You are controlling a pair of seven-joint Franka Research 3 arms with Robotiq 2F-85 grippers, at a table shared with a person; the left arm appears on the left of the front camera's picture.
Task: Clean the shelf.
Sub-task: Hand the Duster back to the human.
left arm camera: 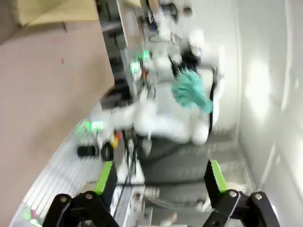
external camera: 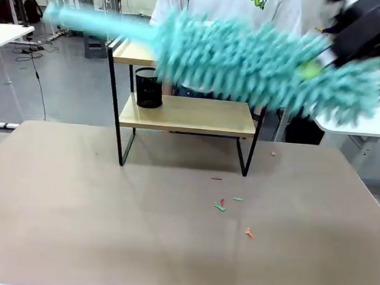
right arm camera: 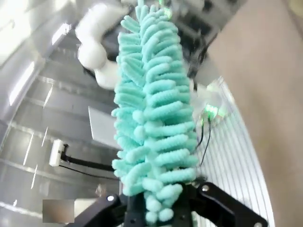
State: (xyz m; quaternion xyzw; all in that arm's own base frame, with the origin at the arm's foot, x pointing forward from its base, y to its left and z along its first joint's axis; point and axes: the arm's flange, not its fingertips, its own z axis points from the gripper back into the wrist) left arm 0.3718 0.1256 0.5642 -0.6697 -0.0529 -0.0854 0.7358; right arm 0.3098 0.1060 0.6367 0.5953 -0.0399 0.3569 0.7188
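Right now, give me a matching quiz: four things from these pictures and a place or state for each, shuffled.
Things:
1. duster
2. black cup
3. scraps
4. left gripper

Places or states:
A. on the table
B. open, holding nothing
C. on the shelf's lower board
D. clamped in the right gripper

Pairs: 1-D, 2-C, 3-A, 4-B

A pale beige table top (external camera: 106,228) fills the foreground of a bright room. Behind it lies a smooth grey floor (external camera: 70,88) with black cables (external camera: 35,66) trailing across it. White desks (external camera: 5,35) stand at the far left, and another white table (external camera: 367,125) stands at the right.
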